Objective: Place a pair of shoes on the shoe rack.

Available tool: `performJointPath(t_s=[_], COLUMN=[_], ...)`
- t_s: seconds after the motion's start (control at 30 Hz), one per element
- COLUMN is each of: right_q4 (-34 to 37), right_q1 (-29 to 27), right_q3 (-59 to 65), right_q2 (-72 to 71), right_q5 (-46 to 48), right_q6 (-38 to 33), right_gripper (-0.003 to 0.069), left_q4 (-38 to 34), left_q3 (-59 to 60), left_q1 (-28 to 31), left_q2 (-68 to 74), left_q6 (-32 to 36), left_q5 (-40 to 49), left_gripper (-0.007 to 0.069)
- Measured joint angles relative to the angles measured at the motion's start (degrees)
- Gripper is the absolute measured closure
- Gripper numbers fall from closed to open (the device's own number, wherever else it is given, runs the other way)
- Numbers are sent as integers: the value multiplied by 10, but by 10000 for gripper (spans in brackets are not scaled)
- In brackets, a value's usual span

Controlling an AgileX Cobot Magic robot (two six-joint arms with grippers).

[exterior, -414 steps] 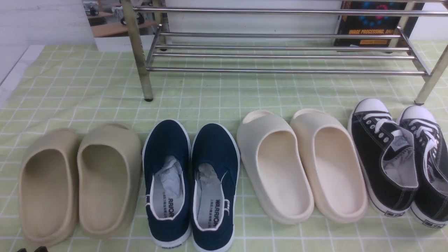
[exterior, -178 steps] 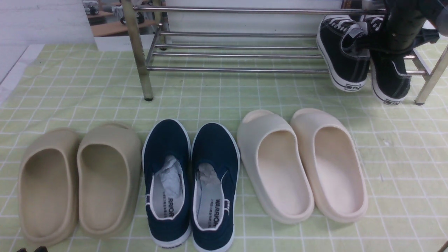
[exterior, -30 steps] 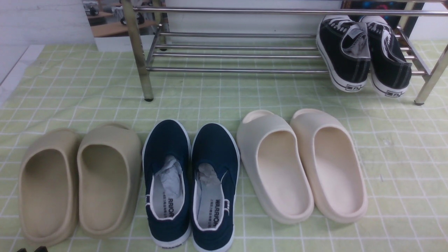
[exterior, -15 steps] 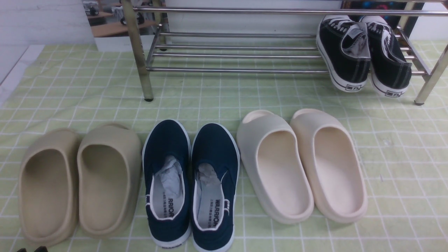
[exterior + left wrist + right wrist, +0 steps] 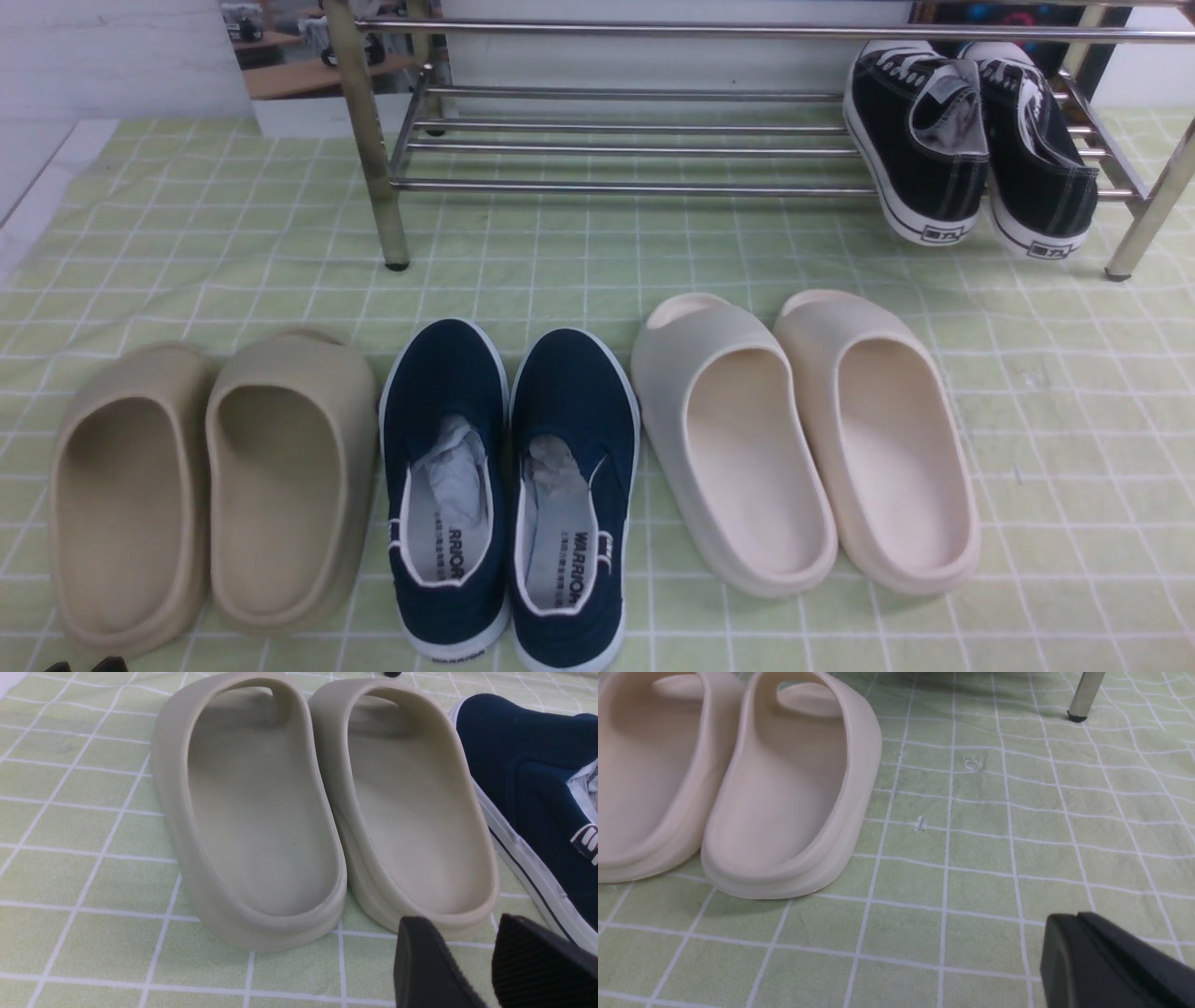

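Note:
The two black canvas sneakers, the left one (image 5: 920,140) and the right one (image 5: 1041,154), rest side by side on the right end of the shoe rack's lower steel bars (image 5: 635,187). Their toes point inward and their heels overhang the front bar. My left gripper (image 5: 462,926) is open and empty, low over the cloth just behind the tan slides; its tips show at the bottom left of the front view (image 5: 84,665). My right gripper (image 5: 1078,917) is shut and empty over bare cloth beside the cream slides. It is outside the front view.
A row of shoes stands on the green checked cloth (image 5: 560,280) before the rack: tan slides (image 5: 210,485) (image 5: 322,812), navy slip-ons (image 5: 509,485) (image 5: 537,788) and cream slides (image 5: 808,439) (image 5: 738,779). A rack leg (image 5: 1083,695) stands on the cloth ahead of the right gripper.
The sneakers went from the cloth at the right onto the rack, carried by the right arm, which has since left the front view. Nothing has moved in the last second.

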Motion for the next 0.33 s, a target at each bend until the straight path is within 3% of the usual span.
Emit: performJointPath(t_s=[0.33], right_q4=[0], right_q1=[0], right_q3=[0], right_q2=[0], right_q5=[0], right_q6=[0], right_gripper=[635], left_q4=[0], left_q3=[0], left_q1=[0], left_q2=[0], left_q6=[0], left_q5=[0], left_gripper=[386])
